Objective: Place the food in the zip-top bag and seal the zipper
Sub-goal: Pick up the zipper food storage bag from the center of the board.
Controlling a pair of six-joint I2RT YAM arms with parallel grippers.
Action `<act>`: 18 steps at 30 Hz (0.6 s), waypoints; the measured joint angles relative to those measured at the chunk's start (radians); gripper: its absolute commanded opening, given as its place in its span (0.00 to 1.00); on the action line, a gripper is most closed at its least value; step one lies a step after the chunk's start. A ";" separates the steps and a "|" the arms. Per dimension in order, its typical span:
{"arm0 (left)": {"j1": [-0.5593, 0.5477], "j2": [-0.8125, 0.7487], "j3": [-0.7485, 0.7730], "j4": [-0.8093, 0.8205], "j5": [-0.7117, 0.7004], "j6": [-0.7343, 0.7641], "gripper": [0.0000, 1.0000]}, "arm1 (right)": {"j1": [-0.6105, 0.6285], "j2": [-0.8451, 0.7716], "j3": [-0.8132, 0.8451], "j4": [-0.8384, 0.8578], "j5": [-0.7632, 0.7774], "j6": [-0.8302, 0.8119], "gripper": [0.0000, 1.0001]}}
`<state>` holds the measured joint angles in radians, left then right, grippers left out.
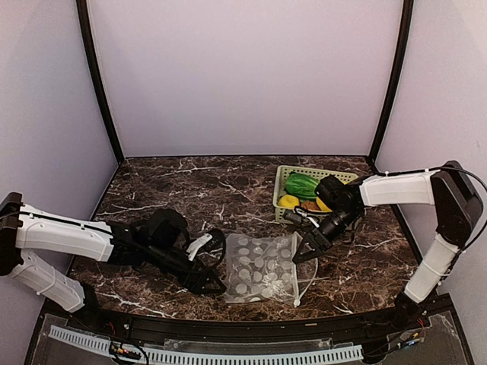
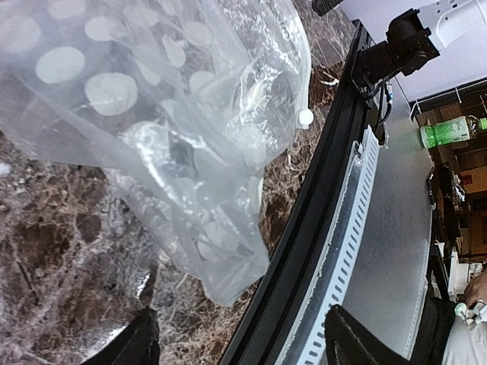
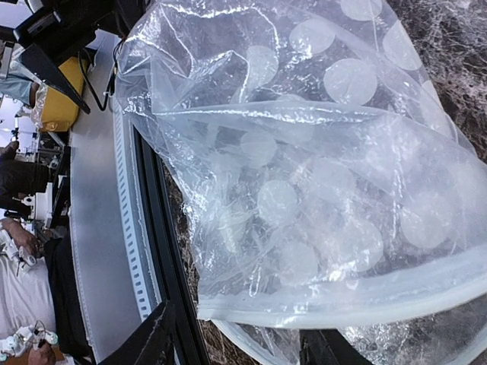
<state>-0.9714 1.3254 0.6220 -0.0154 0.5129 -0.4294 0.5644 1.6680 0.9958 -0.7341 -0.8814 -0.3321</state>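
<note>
The zip-top bag (image 1: 259, 268), clear with white dots, lies crumpled on the marble between my two grippers. Its zipper (image 3: 342, 304) is the whitish strip along the bag's right edge (image 1: 295, 266). My left gripper (image 1: 213, 265) is open at the bag's left side, and a bag corner (image 2: 221, 281) lies just ahead of its spread fingers (image 2: 133, 342). My right gripper (image 1: 304, 251) is open at the zipper edge, with the strip's end just beyond its fingertips (image 3: 152, 342). The food sits in the green basket: a cabbage (image 1: 301, 185), a yellow piece (image 1: 288, 201) and an orange-brown piece (image 1: 310, 205).
The light green slotted basket (image 1: 283, 176) stands at the back right, partly hidden by my right arm. A black rail (image 1: 228, 323) runs along the table's near edge, close in front of the bag. Purple walls close in the back and both sides.
</note>
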 measured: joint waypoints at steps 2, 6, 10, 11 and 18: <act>-0.025 0.037 0.018 -0.001 -0.002 0.005 0.68 | 0.011 0.024 0.010 0.001 0.001 0.005 0.37; -0.048 0.076 0.038 -0.001 -0.016 0.018 0.66 | 0.035 0.055 0.041 -0.004 0.003 0.023 0.15; -0.048 0.080 0.066 -0.060 -0.063 0.045 0.76 | 0.053 0.086 0.102 -0.005 0.005 0.029 0.00; -0.048 0.077 0.077 -0.080 -0.081 0.060 0.80 | 0.056 0.097 0.123 -0.010 0.006 0.034 0.00; 0.011 -0.120 0.099 -0.256 -0.229 0.112 0.89 | 0.058 0.117 0.274 -0.047 -0.016 0.005 0.00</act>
<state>-0.9607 1.2057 0.7212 -0.2714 0.2844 -0.3176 0.6220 1.7855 1.2701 -0.7807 -0.8978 -0.3275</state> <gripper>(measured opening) 0.861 0.006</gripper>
